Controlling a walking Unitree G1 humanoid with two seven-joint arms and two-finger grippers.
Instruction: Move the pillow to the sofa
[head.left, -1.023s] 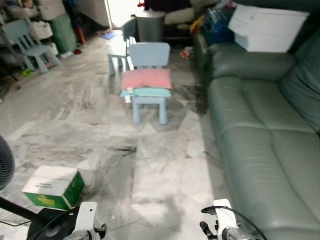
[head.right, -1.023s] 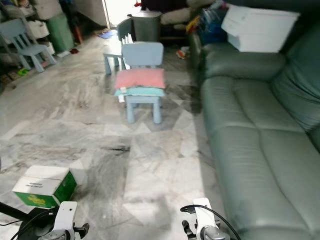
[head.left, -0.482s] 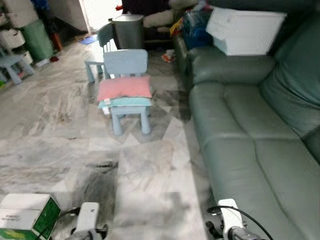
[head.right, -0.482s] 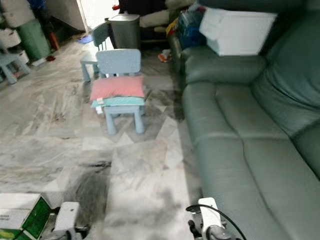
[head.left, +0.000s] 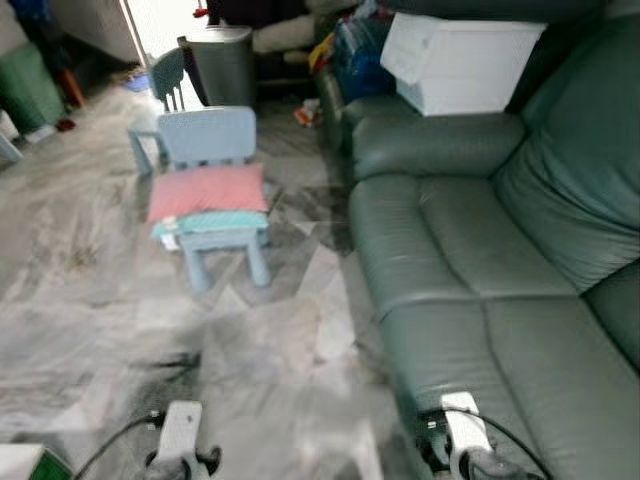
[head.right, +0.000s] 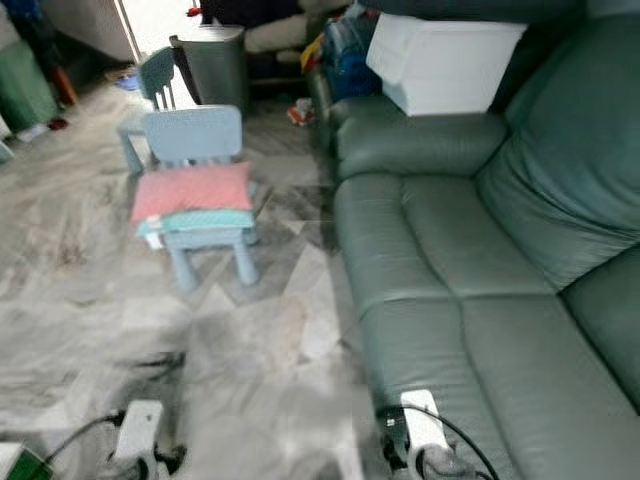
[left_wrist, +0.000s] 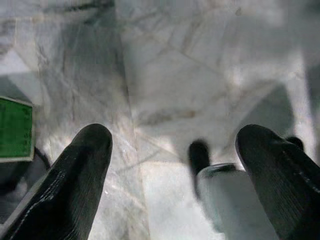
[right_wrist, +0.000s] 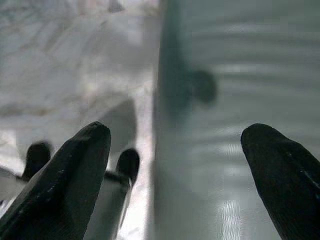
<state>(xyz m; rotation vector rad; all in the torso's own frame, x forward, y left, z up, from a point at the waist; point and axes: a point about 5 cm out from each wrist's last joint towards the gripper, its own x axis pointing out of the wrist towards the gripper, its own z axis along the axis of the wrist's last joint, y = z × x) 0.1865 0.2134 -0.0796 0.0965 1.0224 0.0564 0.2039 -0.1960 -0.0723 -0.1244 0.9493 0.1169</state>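
Note:
A pink pillow (head.left: 207, 191) lies on top of a teal cushion (head.left: 212, 221) on the seat of a small light-blue chair (head.left: 207, 135), out on the marble floor ahead and to my left. The dark green leather sofa (head.left: 480, 260) runs along my right side. Both arms hang low at the bottom of the eye views, far from the pillow. My left gripper (left_wrist: 175, 145) is open over bare floor with nothing between its fingers. My right gripper (right_wrist: 175, 135) is open and holds nothing, hanging over the sofa's front edge.
A white storage box (head.left: 460, 62) sits on the sofa's far armrest. Behind the chair stand a second small chair (head.left: 165, 80) and a grey bin (head.left: 220, 62). A green-and-white carton (head.left: 20, 465) lies at the lower left. Open marble floor stretches between me and the chair.
The camera has swung right and moved on: chair and pillow sit further left in the picture, the sofa takes up more of it, the carton has slid to the corner. Both grippers hang as before.

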